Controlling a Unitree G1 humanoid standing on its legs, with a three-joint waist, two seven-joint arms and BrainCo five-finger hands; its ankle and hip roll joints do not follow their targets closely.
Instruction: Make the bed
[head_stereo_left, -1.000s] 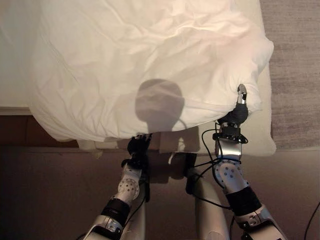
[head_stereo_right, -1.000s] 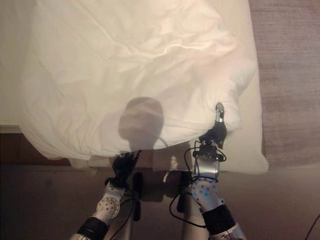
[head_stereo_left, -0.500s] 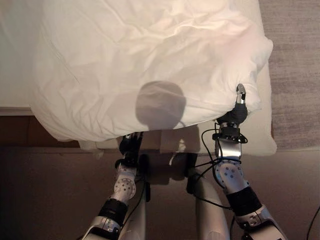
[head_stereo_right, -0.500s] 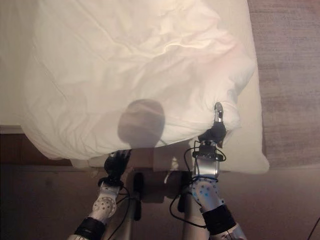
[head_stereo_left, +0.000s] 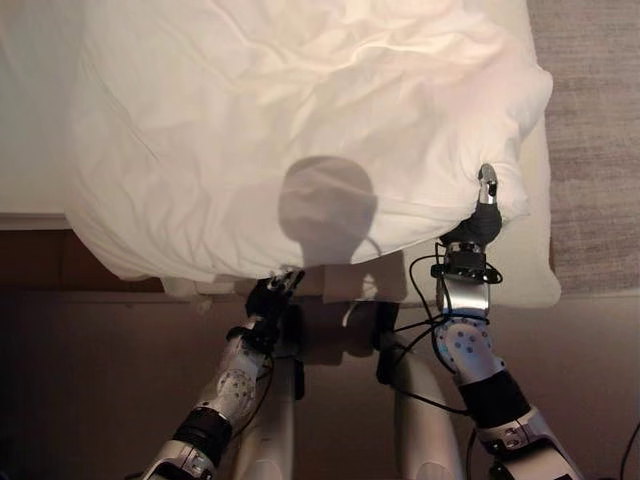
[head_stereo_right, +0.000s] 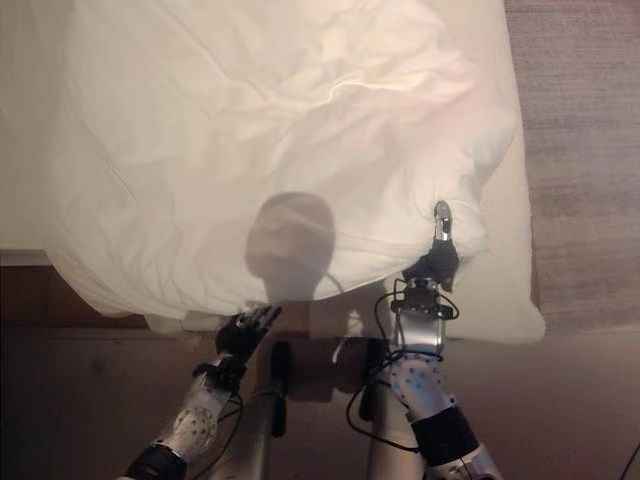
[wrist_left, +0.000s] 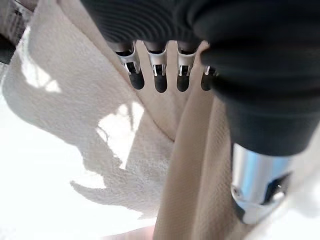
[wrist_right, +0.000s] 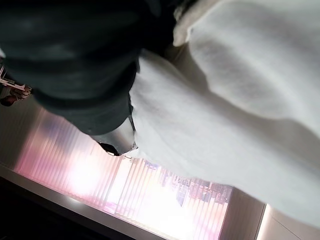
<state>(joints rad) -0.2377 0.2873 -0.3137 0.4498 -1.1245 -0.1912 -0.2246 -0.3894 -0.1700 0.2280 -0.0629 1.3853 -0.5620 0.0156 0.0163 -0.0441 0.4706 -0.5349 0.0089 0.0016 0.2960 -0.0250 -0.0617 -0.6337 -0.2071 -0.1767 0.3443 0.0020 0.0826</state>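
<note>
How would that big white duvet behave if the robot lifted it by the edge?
Probably floppy: the duvet is rumpled all over and droops over the bed's near edge. It looks puffy, so likely light for its bulk. Where the right robot hand pinches it, the cloth bunches, so it would sag rather than lift flat.

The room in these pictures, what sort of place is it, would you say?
Most likely a bedroom, perhaps a hotel room. A crumpled white duvet lies over a bed whose mattress shows at the corner, a grey carpet runs beside it, and the right hand grips the duvet's edge.
</note>
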